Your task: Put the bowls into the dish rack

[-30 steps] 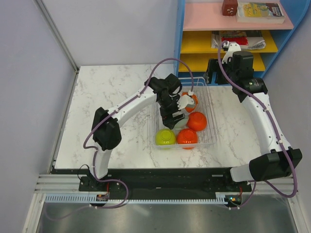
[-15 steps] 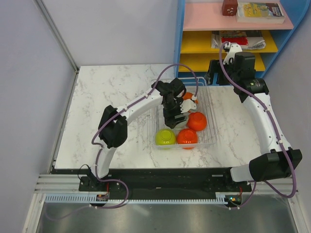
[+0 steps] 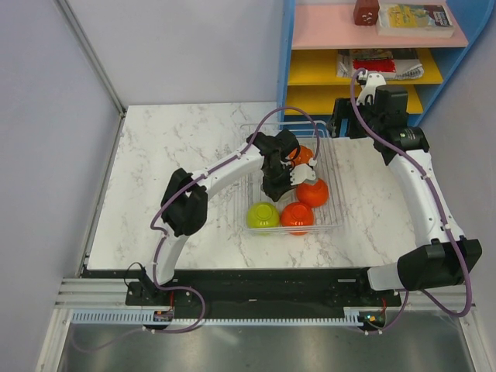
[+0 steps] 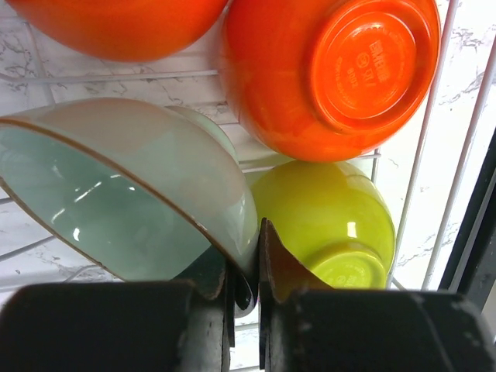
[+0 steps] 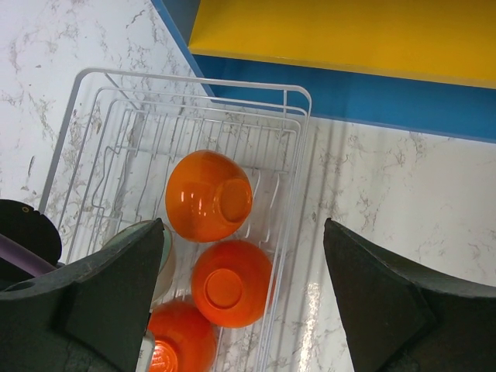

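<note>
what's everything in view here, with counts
table: 1, white marble
dish rack: 1, pale wire, on the table
orange bowls: 3, orange-red, in the rack's right side
yellow-green bowl: 1, yellow-green, rack's near-left corner
sage-green bowl: 1, pale green, tilted over the rack
shelf unit: 1, blue with pink and yellow boards, far right
books and papers: a few, on its shelves
left gripper: 1, black, shut on the sage-green bowl's rim
right gripper: 1, black, open above the rack's far end

From above, the left claw point(image 4: 246, 267) mostly hides the sage bowl point(image 4: 132, 194); the wrist view's top edge crops an orange bowl point(image 4: 116, 27).
</note>
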You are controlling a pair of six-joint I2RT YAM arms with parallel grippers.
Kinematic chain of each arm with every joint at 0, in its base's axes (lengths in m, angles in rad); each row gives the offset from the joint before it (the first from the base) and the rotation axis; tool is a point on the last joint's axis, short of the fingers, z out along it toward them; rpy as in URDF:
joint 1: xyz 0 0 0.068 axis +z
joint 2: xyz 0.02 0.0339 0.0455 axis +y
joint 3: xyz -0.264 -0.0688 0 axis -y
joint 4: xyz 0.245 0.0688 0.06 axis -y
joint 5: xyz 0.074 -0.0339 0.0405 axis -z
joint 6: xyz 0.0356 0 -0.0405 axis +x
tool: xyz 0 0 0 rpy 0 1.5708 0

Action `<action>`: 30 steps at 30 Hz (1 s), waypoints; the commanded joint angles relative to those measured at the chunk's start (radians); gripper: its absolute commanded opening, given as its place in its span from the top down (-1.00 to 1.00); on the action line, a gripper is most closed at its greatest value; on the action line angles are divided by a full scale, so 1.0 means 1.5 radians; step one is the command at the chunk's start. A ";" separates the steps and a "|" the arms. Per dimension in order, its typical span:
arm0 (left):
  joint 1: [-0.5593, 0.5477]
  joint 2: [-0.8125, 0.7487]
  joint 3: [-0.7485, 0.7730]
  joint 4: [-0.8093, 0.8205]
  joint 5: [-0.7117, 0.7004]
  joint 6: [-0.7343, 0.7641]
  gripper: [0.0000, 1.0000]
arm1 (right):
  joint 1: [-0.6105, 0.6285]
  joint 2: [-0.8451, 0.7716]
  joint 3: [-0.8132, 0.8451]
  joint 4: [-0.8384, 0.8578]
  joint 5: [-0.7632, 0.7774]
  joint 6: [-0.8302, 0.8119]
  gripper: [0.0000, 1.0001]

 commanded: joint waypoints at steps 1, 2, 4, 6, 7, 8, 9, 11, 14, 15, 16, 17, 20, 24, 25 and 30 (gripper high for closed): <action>0.007 -0.020 0.022 0.026 -0.006 0.011 0.96 | -0.005 -0.019 -0.001 0.016 -0.017 0.000 -0.82; 0.006 -0.022 0.022 0.024 -0.010 0.010 0.96 | -0.006 -0.019 -0.002 0.014 -0.017 0.001 -0.82; 0.004 -0.034 0.022 0.020 -0.016 0.010 0.96 | -0.007 -0.022 0.000 0.015 -0.018 0.001 -0.82; 0.002 -0.055 0.024 0.013 -0.024 0.009 0.96 | -0.008 -0.025 0.001 0.015 -0.017 0.000 -0.82; 0.000 -0.064 0.026 0.012 -0.030 0.008 0.96 | -0.010 -0.025 0.001 0.015 -0.018 0.000 -0.82; -0.001 -0.073 0.030 0.012 -0.033 0.007 0.96 | -0.009 -0.026 0.002 0.015 -0.018 0.001 -0.82; -0.003 -0.093 0.032 0.011 -0.036 0.003 0.96 | -0.011 -0.027 0.003 0.015 -0.019 0.002 -0.82; -0.004 -0.111 0.042 0.011 -0.052 0.001 0.96 | -0.011 -0.026 0.005 0.016 -0.019 0.006 -0.82; -0.004 -0.145 0.049 0.011 -0.083 -0.004 0.96 | -0.013 -0.027 0.005 0.016 -0.020 0.007 -0.82; -0.004 -0.154 0.048 0.012 -0.092 -0.006 0.96 | -0.012 -0.028 0.007 0.016 -0.020 0.009 -0.82; -0.004 -0.170 0.044 0.012 -0.110 -0.008 0.96 | -0.013 -0.028 0.007 0.016 -0.020 0.009 -0.82; -0.004 -0.177 0.043 0.012 -0.121 -0.013 0.96 | -0.014 -0.030 0.006 0.016 -0.022 0.009 -0.82; -0.003 -0.216 0.021 0.021 -0.165 -0.016 0.96 | -0.015 -0.033 0.003 0.016 -0.022 0.010 -0.82; 0.007 -0.266 -0.051 0.044 -0.257 -0.025 0.96 | -0.016 -0.038 0.002 0.016 -0.024 0.010 -0.82; 0.011 -0.288 -0.066 0.050 -0.267 -0.027 0.96 | -0.017 -0.041 0.000 0.016 -0.024 0.011 -0.82; 0.083 -0.351 -0.191 0.076 -0.318 -0.034 0.96 | -0.018 -0.050 -0.009 0.022 -0.030 0.010 -0.82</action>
